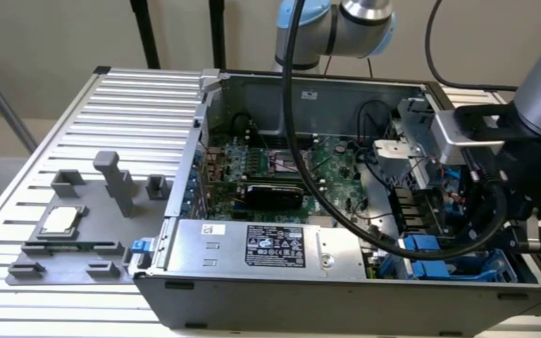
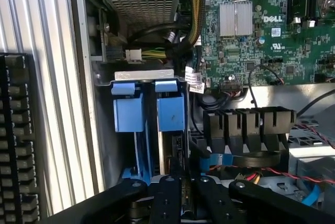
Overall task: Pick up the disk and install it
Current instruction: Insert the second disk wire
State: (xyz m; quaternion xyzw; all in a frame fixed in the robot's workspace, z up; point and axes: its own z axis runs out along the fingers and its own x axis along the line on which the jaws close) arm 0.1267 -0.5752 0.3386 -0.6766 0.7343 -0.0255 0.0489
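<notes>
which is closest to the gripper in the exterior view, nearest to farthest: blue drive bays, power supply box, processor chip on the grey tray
1. blue drive bays, right below the gripper, at the case's corner on the exterior view's right.
2. power supply box, along the case's front edge, mid-picture.
3. processor chip, outside the case on the grey tray, far left.

I see the computer case (image 1: 346, 296) on the table's (image 1: 120, 105) middle, the parts tray (image 1: 73, 239) beside it at the exterior view's left.

Bright blue plastic disk frame (image 2: 170, 111); matt grey metal case (image 1: 346, 299).
</notes>
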